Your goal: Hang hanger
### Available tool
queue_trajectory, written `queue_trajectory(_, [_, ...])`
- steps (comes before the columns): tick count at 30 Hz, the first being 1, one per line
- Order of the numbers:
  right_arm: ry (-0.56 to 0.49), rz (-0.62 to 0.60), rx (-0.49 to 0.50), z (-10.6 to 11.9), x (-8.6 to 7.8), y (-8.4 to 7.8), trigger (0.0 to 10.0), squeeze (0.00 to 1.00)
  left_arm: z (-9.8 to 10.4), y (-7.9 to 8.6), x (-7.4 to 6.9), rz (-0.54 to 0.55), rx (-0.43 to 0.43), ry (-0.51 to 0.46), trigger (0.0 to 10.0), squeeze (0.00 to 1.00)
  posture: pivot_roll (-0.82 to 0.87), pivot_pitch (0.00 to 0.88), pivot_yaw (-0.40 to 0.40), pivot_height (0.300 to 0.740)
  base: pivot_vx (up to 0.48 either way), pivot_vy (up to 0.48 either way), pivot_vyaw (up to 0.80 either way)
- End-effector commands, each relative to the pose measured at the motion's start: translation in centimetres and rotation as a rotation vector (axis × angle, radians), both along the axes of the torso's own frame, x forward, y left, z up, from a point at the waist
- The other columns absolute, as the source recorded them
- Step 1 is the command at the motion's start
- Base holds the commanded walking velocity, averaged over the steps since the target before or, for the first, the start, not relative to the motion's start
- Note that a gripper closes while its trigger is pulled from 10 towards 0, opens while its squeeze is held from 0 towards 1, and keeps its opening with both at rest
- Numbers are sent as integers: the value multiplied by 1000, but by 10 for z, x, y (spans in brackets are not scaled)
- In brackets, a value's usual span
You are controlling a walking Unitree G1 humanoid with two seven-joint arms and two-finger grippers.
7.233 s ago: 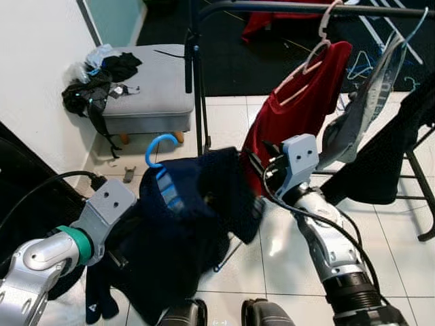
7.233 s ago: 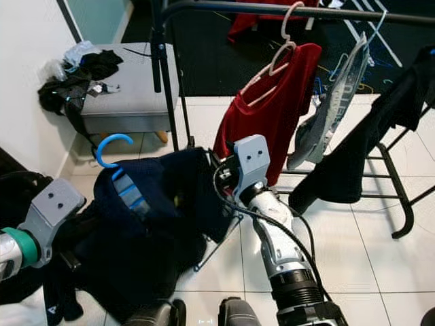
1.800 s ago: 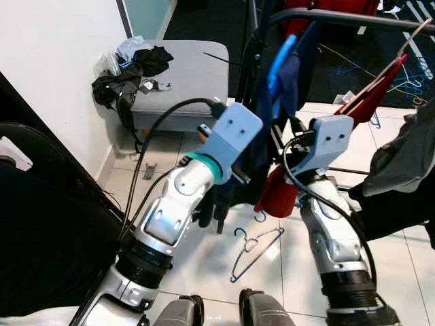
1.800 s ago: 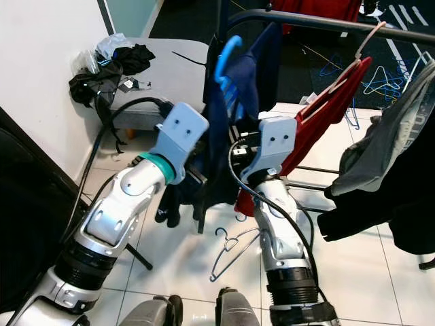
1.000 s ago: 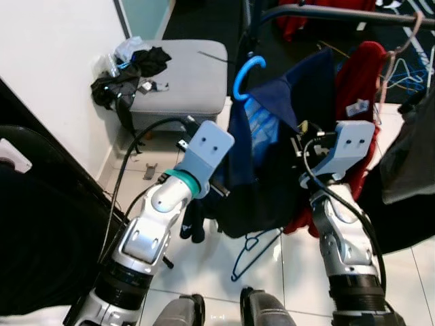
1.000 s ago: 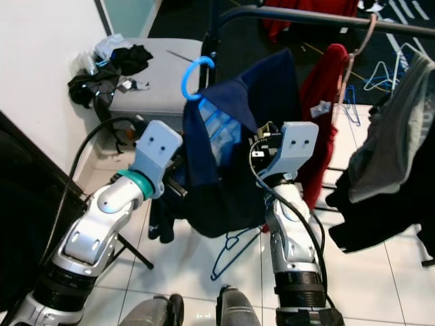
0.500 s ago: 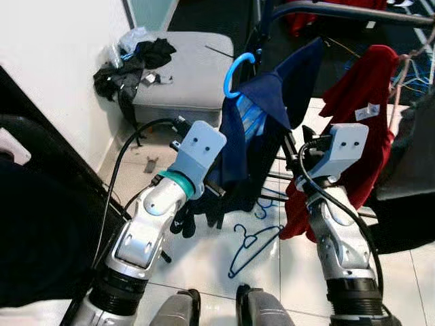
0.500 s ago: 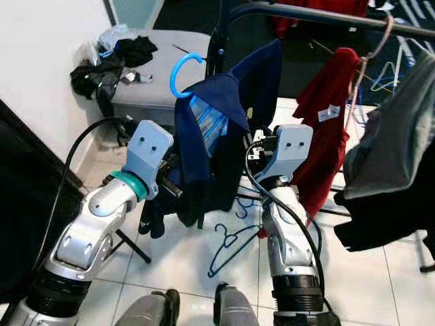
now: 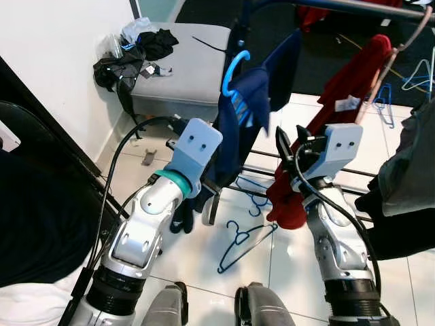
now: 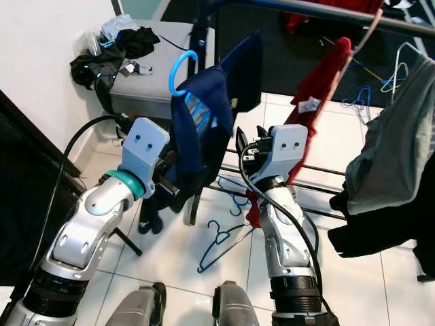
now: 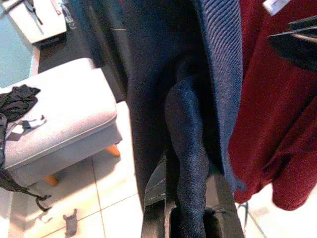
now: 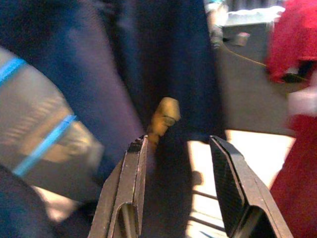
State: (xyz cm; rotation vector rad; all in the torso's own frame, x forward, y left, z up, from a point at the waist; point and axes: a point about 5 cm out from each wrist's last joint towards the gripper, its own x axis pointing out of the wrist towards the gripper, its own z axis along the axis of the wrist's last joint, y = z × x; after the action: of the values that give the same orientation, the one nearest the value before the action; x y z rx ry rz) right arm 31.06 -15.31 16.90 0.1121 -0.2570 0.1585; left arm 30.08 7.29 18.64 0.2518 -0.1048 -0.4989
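**Blue hanger held up just below the rack rail, left fingers clamped on the navy garment**

The blue hanger [image 9: 232, 68], its hook curled upward, carries a navy garment [image 9: 245, 115] and sits a little below the dark rail of the clothes rack [image 10: 319, 10], beside the rack's upright post; the hook does not appear to be over the rail, though the angle makes this hard to judge. The left gripper [image 11: 190, 218], beneath the hanger, has its fingers clenched on a twisted fold of the navy garment, which hangs straight down past them. The right gripper [image 12: 190, 198], on the other side of the hanger from the left gripper, has its fingers spread apart and grasping nothing; the navy cloth and a small tan piece [image 12: 163, 116] lie just beyond the fingertips.

On the rail beyond the hanger, a red garment [image 9: 340, 102] hangs from a pale hanger [image 9: 394, 47], and farther along hang a grey garment [image 10: 394, 149] and a black one [image 10: 387, 224]. On the tiled floor [image 9: 224, 272] below the hanger lies a thin blue wire hanger [image 9: 241, 243], with another [image 9: 251, 200] near the rack's base. Behind the rack post stands a grey padded stool [image 9: 187, 75] with a heap of dark clothes [image 9: 136, 51] at its wall end.
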Motion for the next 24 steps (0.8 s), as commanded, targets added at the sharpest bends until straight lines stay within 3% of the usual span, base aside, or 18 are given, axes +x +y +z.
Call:
queue_trajectory(1, [18,-12,5,-3,-1,-3,10000,0,5,-5,-3,-26,-21,-21,10000,0,-73,171,72,740,0,-315,0])
queue_trajectory(19, [18,-8,1,-2,-1,-2,10000,0,5,-5,-1,-23,-26,-11,10000,0,-77,161,68,740,0,-303,0])
queue_trajectory(24, [17,-4,1,-1,-1,-2,10000,0,5,-4,3,6,-34,11,10000,0,-78,161,67,740,0,0,0])
